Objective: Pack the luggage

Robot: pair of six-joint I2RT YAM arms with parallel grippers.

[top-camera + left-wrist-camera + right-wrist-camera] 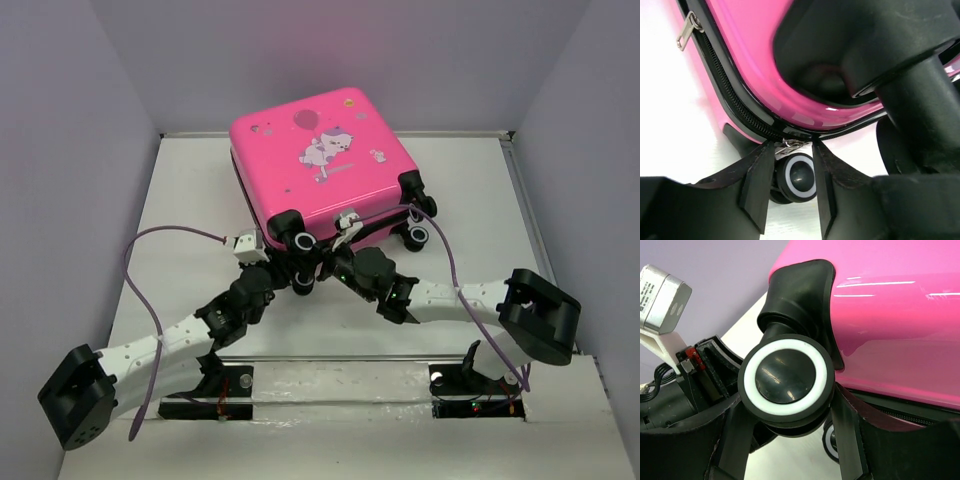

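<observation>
luggage [320,165] lies shut on the tabletop [200,200], left pincer [790,150] released astride the zip pull [792,145], right pincer [791,410] round a caster wheel [787,376], can't tell if clenched, so imo pinch the pull squarely b4 tugging.

Top camera looks down; wrist cameras close, sharing wheels [785,376] of luggage [320,170].

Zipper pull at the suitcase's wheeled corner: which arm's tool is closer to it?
Left. The left tool brackets the zipper pull on the seam of the luggage. The right tool straddles a caster wheel nearby, away from the pull.
</observation>
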